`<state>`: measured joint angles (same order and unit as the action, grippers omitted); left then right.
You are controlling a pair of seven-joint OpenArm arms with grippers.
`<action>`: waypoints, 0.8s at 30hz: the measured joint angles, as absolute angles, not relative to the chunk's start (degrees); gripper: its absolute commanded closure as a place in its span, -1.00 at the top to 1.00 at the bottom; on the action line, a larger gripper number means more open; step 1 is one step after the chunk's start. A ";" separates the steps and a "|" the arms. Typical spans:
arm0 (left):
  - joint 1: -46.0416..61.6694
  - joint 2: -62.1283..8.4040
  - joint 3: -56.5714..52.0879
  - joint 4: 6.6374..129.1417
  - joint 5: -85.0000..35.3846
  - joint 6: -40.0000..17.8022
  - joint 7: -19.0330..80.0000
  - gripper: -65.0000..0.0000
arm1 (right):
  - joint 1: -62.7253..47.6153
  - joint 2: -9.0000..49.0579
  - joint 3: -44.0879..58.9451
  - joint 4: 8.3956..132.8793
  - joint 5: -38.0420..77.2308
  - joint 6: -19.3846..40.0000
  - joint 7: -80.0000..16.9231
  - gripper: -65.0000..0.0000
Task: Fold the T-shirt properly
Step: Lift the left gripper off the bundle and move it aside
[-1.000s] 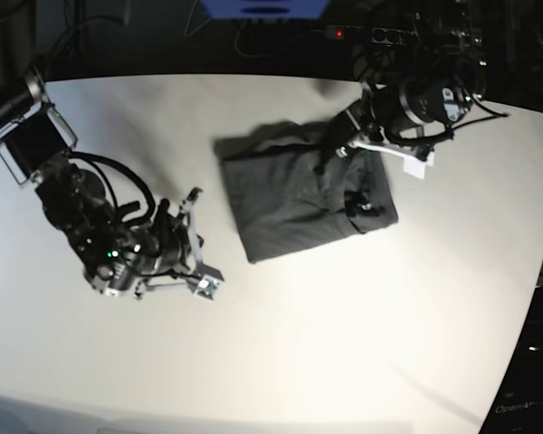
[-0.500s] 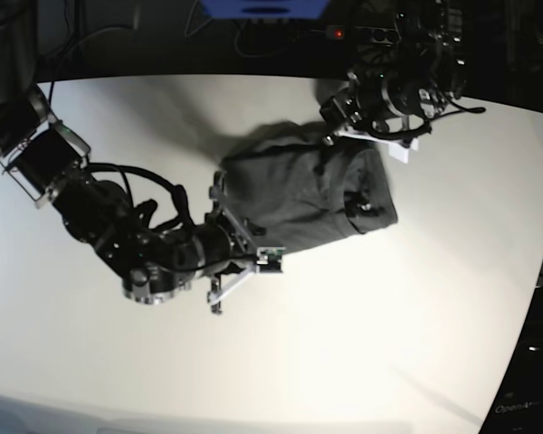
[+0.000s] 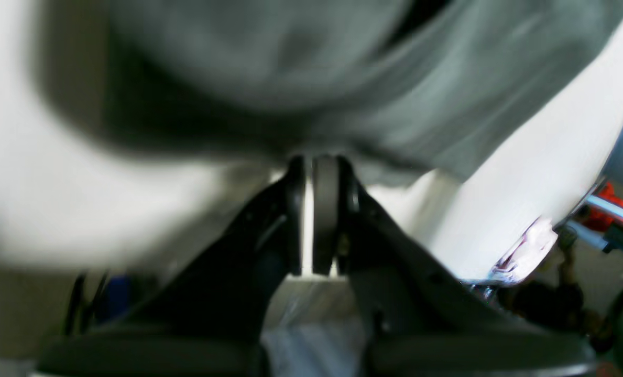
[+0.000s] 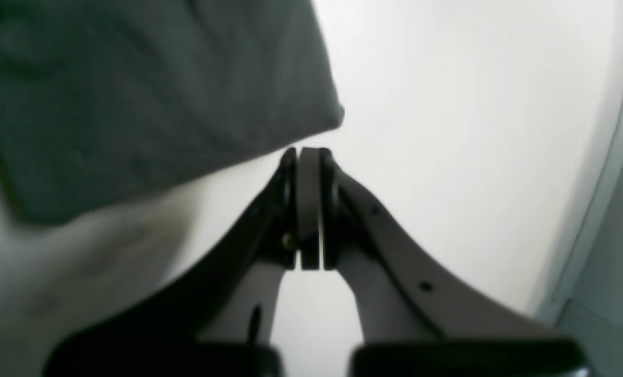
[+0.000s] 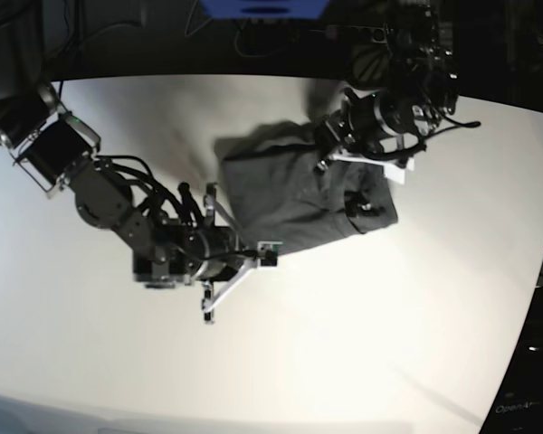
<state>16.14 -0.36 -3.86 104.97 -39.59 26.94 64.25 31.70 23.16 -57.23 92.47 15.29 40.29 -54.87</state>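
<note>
The dark grey T-shirt (image 5: 299, 190) lies folded into a rough rectangle on the white table (image 5: 389, 298). My right gripper (image 5: 244, 251) sits at its near left corner. In the right wrist view the right gripper (image 4: 306, 153) is shut with nothing between its pads, just below the T-shirt's (image 4: 133, 94) corner. My left gripper (image 5: 330, 149) is well above the far right part of the cloth. In the left wrist view the left gripper (image 3: 314, 162) is shut, with its tips at the edge of the blurred T-shirt (image 3: 342, 78). I see no cloth between the pads.
Dark cables and a blue object (image 5: 262, 7) lie beyond the table's far edge. The table's rounded edge (image 4: 618, 157) runs close on the right in the right wrist view. A white tag (image 5: 396, 170) hangs from the left arm.
My right arm has swung right across the table to the T-shirt's near left corner. My left arm has drawn back and then come down a little over the shirt's far right part. Both grippers stayed shut.
</note>
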 measured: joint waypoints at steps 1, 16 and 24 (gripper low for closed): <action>15.42 0.36 -3.88 104.01 -39.40 26.96 64.05 -0.91 | 31.16 22.72 -57.01 92.51 13.32 40.27 -54.76 -1.00; 13.80 2.79 -4.05 100.01 -30.37 26.87 73.71 -0.91 | 27.42 22.55 -49.52 92.58 6.98 40.29 -52.47 -1.00; 14.00 -0.19 -8.58 107.04 -27.79 26.85 79.31 -0.92 | 27.42 22.46 -49.52 92.58 7.01 40.29 -52.05 -1.00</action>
<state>14.00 -0.19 -8.58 107.04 -27.79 26.85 79.31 27.42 22.46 -49.52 92.58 7.01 40.29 -52.05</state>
